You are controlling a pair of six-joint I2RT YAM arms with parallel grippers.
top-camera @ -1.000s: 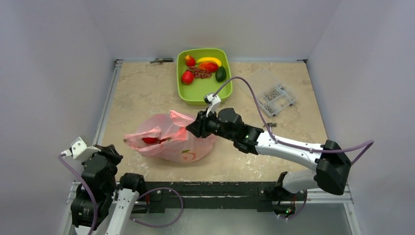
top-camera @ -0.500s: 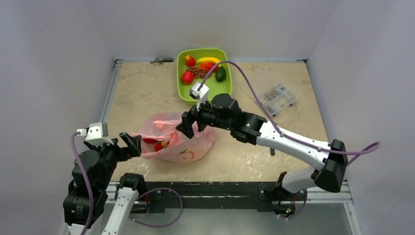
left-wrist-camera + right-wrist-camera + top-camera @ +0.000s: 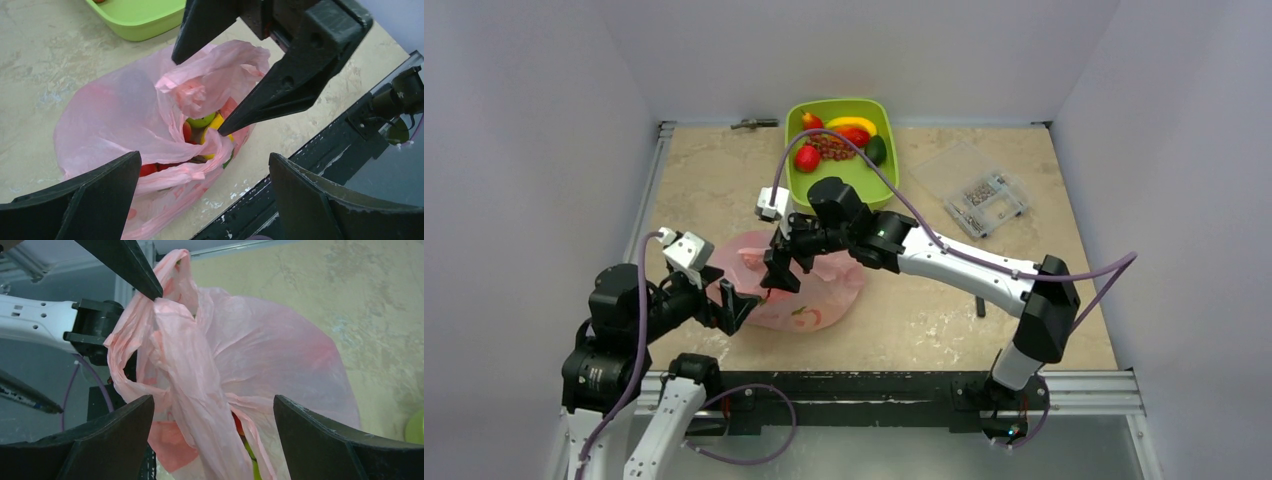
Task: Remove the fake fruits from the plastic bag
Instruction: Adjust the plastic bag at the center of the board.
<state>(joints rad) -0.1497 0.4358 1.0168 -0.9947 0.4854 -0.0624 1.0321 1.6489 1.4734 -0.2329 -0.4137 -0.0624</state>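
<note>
Pink plastic bag (image 3: 822, 292) lies crumpled on a beige table (image 3: 714, 185).
Left gripper (image 3: 202, 159) and right gripper (image 3: 212, 400) both gape wide at its mouth; fake fruits (image 3: 202, 121) show inside.

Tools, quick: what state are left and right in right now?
Left tool: open, holding nothing, at the bag.
Right tool: open, holding nothing, at the bag.

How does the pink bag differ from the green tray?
The plastic bag is crumpled, translucent pink; the tray is smooth, lime-green. The bag lies near the table's front, the tray at its back. The bag half hides its fake fruits; the tray's lie exposed. Both hold fruit.
</note>
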